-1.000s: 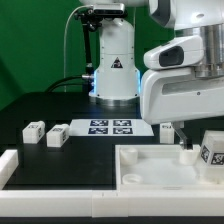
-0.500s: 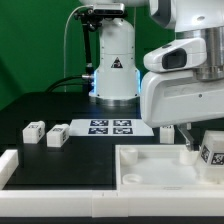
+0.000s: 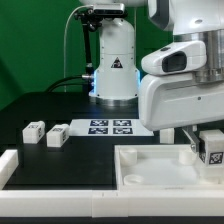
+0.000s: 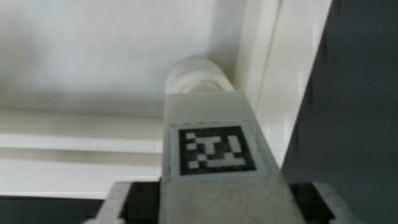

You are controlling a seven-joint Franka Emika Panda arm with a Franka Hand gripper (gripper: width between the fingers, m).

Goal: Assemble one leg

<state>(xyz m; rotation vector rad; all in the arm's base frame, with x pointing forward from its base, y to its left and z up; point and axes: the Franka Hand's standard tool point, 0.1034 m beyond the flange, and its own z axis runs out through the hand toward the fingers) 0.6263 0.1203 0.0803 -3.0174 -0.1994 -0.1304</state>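
Observation:
My gripper [image 3: 205, 150] is shut on a leg [image 3: 210, 147], a small white block with a black-and-white tag, and holds it over the right side of the large white tray-like part [image 3: 150, 165]. In the wrist view the leg [image 4: 210, 140] runs from between my fingers [image 4: 128, 200] toward a round raised corner post [image 4: 199, 75] of the tray. Its far end looks close to the post; I cannot tell if they touch. Two more legs [image 3: 35, 130] [image 3: 57, 134] lie on the black table at the exterior view's left.
The marker board [image 3: 112, 127] lies flat behind the tray, in front of the arm's base [image 3: 114, 60]. A white rail [image 3: 10, 165] stands at the exterior view's lower left, along the front edge.
The gripper has closed on the leg, which has turned a little in place. The other parts have not moved.

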